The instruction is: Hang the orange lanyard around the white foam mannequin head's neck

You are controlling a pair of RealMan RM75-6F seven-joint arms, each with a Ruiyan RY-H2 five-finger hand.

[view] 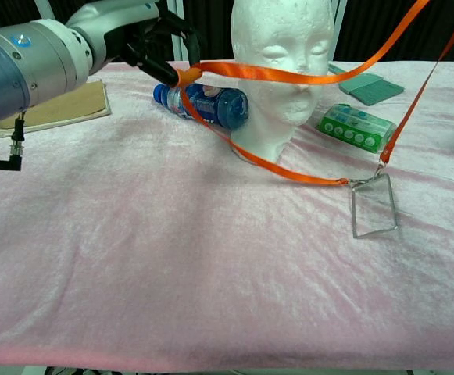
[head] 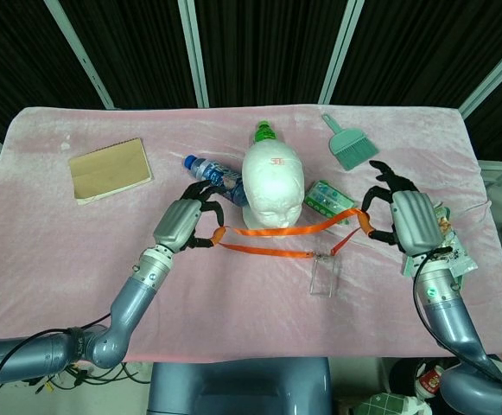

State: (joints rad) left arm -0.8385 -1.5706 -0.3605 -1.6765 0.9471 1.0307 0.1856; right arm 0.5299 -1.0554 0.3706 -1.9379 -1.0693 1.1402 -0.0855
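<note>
The white foam mannequin head (head: 274, 192) (view: 283, 47) stands upright at the table's centre, facing me. My left hand (head: 188, 225) (view: 144, 35) pinches one end of the orange lanyard (head: 272, 251) (view: 289, 74) loop to the left of the face. My right hand (head: 403, 218) pinches the other end to the right; the chest view does not show this hand. The loop is stretched in the air in front of the face, its upper strand at nose height. The clear badge holder (head: 322, 277) (view: 373, 205) dangles from the lower strand above the cloth.
A brown notebook (head: 110, 169) lies at the back left. A blue bottle (head: 216, 177) lies just left of the mannequin, and a green-capped bottle (head: 265, 132) stands behind it. A green pack (head: 328, 199), teal brush (head: 350, 145) and snack bag (head: 445, 246) sit to the right.
</note>
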